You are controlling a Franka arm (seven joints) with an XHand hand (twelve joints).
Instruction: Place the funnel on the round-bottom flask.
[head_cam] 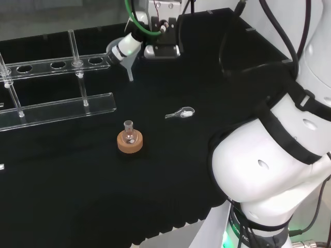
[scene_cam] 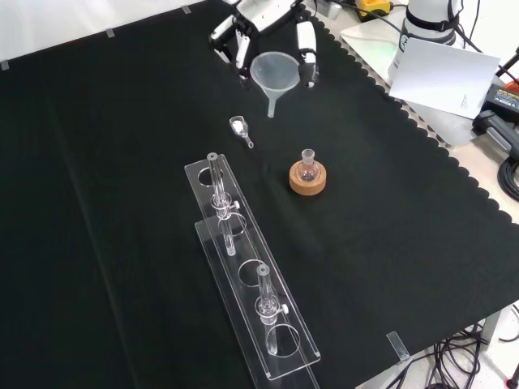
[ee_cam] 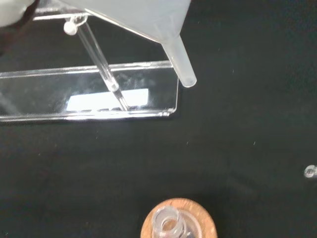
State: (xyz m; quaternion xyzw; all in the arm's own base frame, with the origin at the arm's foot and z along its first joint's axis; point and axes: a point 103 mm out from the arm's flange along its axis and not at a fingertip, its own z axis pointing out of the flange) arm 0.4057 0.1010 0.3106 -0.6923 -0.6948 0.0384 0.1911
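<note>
translucent funnel (scene_cam: 275,74) sits pinched in your hand (scene_cam: 268,24), held well apart from the flask (scene_cam: 307,166) on its cork ring (scene_cam: 308,181).

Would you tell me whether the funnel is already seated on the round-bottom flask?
Not yet. The hand holds the funnel in the air, apart from the flask, whose neck stands bare on its cork ring.

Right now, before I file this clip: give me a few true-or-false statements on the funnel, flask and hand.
1. The robot hand holds the funnel above the cloth. True.
2. The funnel's stem is already in the round-bottom flask. False: the funnel is apart from the flask, stem in the air.
3. The flask sits on a cork ring. True.
4. The flask stands in the clear rack. False: it stands on the cloth beside the rack.
5. A small scoop lies on the cloth. True.
</note>
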